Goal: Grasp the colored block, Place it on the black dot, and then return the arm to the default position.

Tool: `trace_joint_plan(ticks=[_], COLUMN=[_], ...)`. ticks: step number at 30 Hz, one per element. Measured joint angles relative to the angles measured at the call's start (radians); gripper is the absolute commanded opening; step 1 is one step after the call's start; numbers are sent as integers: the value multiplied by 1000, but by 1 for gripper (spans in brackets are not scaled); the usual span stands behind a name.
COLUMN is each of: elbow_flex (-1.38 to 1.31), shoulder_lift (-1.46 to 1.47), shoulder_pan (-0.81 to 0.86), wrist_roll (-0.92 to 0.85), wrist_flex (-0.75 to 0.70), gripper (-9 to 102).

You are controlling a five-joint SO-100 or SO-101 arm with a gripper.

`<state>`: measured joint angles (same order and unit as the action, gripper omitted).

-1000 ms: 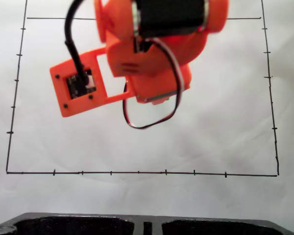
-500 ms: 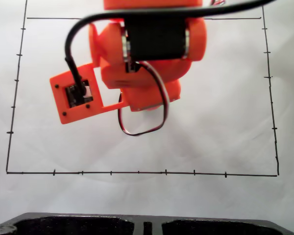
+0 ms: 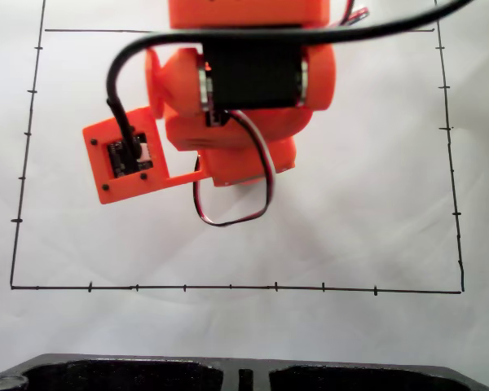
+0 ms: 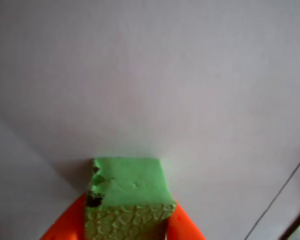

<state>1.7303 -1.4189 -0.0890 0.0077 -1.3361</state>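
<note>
Small bright green pebbled foam cube [image 4: 129, 200] is seen pinched between the orange plastic gripper [image 4: 127, 222] fingers in the wrist view, against the white sheet [image 3: 367, 212], well inside its drawn black border. Grasp judged done; black dot not located; placing and return outstanding.

Pebbled, foam-like green block [image 4: 127, 200], smooth orange plastic pincer [image 4: 126, 227], matt white paper sheet [image 3: 367, 212]

Fixed view: bright, even, diffuse light; white sheet [image 3: 375, 204] near washed out, faint soft shadow beneath arm [image 3: 236, 98]; arm slightly soft, border lines bow slightly near frame edges. Wrist view: dimmer, greyish-purple cast, hazy; green block [image 4: 127, 200] casts soft shadow leftward.
</note>
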Motion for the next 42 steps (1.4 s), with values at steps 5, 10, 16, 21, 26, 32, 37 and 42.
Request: trace_joint_plan(ticks=[5,10,16,21,26,32,37,42], elbow_flex=[0,0,0,0,21,212,453,624], shoulder_lift=[0,-71,-199,-353,-534,-802,-1078,-1305], shoulder_pan=[0,3,21,21,31,80,129,127], wrist_roll=[0,0,-32,-77,-127,-170,-222,-224], wrist_flex=[-28,-91,-140,-149,-138,-35,49,69], gripper=[31,39,40,38,25,0,0,0])
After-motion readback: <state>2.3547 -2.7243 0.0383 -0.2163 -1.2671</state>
